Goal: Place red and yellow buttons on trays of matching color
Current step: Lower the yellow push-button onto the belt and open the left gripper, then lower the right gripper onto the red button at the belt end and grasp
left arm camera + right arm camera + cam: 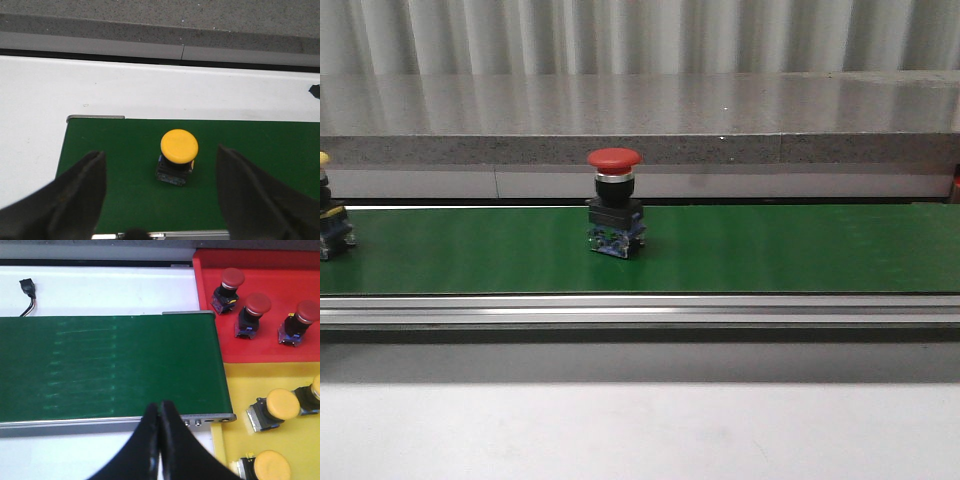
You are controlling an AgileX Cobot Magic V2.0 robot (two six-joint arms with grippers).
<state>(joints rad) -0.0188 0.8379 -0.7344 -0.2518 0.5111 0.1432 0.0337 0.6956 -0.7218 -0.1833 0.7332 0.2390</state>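
Right-wrist-only: filled red tray (260,347), yellow tray (235,385)

You had even, fairly bright overhead light with soft shadows. The green belt (110,370) showed faint pale glare streaks in the right wrist view. The front view looked slightly soft and grainy.

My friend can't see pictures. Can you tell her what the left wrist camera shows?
A yellow button stands upright on a green belt, between the two wide-open fingers of the left gripper, which isn't touching it. Beyond the belt lies a white surface.
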